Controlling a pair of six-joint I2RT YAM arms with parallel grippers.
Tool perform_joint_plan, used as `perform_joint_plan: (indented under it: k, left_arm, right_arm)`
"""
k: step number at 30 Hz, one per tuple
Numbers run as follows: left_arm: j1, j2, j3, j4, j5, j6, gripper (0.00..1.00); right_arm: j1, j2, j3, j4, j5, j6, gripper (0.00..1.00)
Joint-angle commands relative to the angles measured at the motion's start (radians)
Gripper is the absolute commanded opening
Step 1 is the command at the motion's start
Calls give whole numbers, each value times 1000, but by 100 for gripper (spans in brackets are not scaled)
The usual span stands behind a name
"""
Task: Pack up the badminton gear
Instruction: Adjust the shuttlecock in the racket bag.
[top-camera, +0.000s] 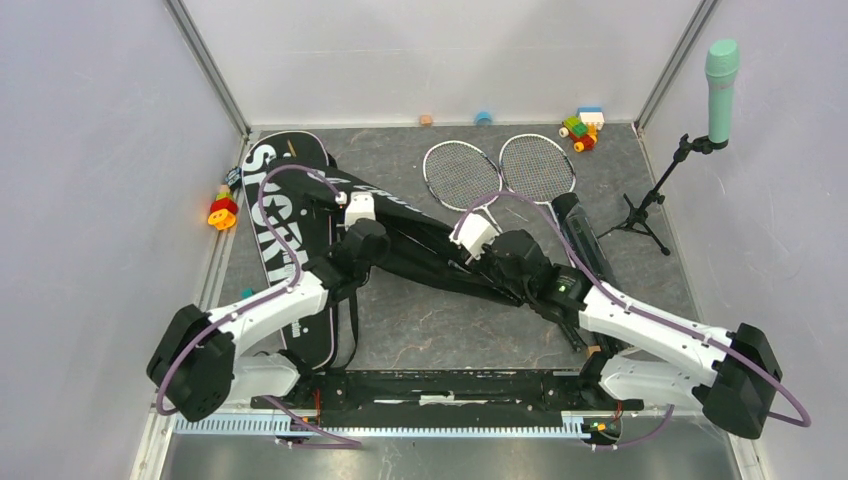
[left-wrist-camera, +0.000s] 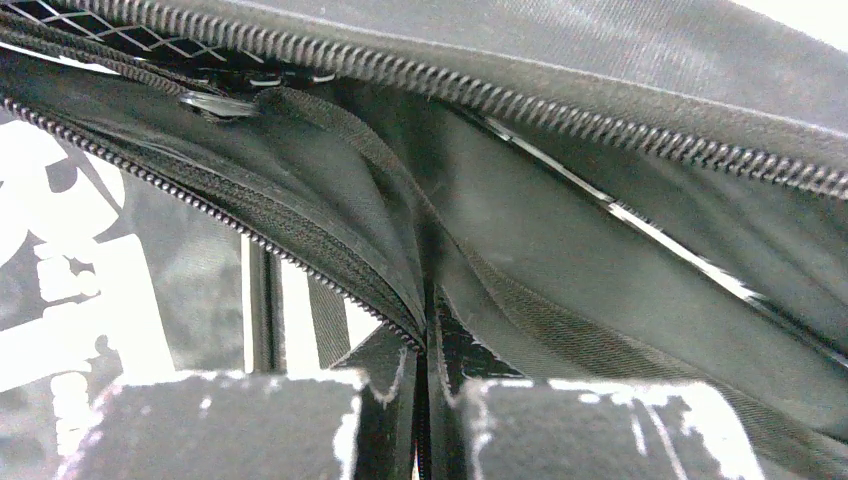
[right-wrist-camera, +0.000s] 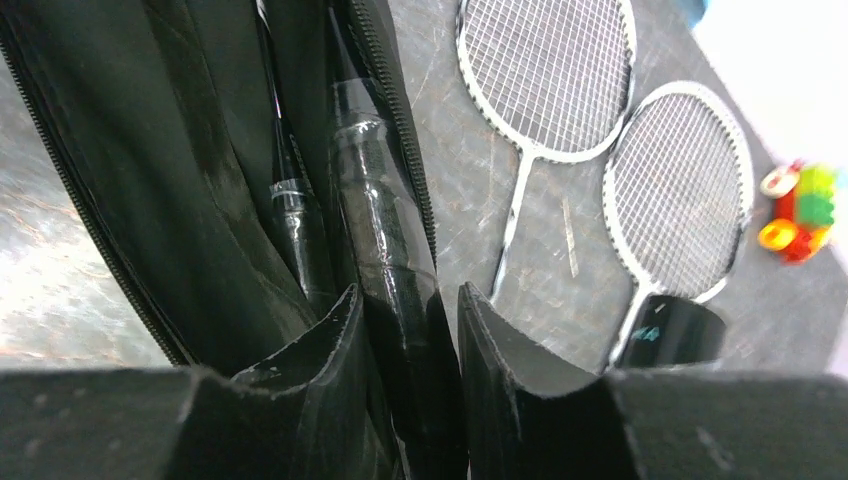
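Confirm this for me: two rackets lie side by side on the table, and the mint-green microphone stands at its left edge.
Wrong side: the mint-green microphone stands at the right edge, as the top external view shows. The two rackets do lie side by side on the table.

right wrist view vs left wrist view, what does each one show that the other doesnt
Only the right wrist view: two loose rackets on the table, the black tube's end, toy blocks, the right gripper straddling a racket handle inside the open bag. Only the left wrist view: the left gripper pinching that bag's zipper edge, the second bag's white lettering. Both: the open bag's dark interior.
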Motion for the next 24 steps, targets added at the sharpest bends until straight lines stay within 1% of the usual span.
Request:
perform_joint_plan:
  k: [1,3,4,5,7,11,13,16,18,20,22,24]
  left_arm:
    - [-22,-56,160,-82,65,236,2]
    - [-17,-18,221,-93,93,327,2]
    - [-11,15,255,-112,123,378,2]
    - [-3,55,302,-136,135,444,2]
    - [15,132,413,-172,125,522,2]
    - [58,277,589,-228,238,616,2]
    - [58,331,643,-239,317,679,2]
    - [59,389,695,-219,462,789,2]
    - [59,424,744,-236,536,812,2]
    - [58,458,788,-261,578,795,2]
    - [59,480,791,-254,588,760,2]
    - [58,492,761,-226,597,726,2]
  right_arm:
    - [-77,-31,16,66,226,298,0]
    - [-100,-17,-18,5,91,433,0]
    - [-110,-8,-52,0,29,484,0]
    - [-120,-2,-99,22,-47,538,0]
    - [-152,19,-168,65,-170,630,0]
    - [-172,39,-277,207,-376,710,0]
    - [-185,35,-342,308,-421,748,1]
    - [-223,50,-360,317,-426,741,3]
    - [-234,55,-348,297,-416,697,15]
    - [-235,55,-328,273,-387,647,26]
    - [-235,51,-294,232,-370,591,41]
    - [-235,37,-255,188,-375,533,49]
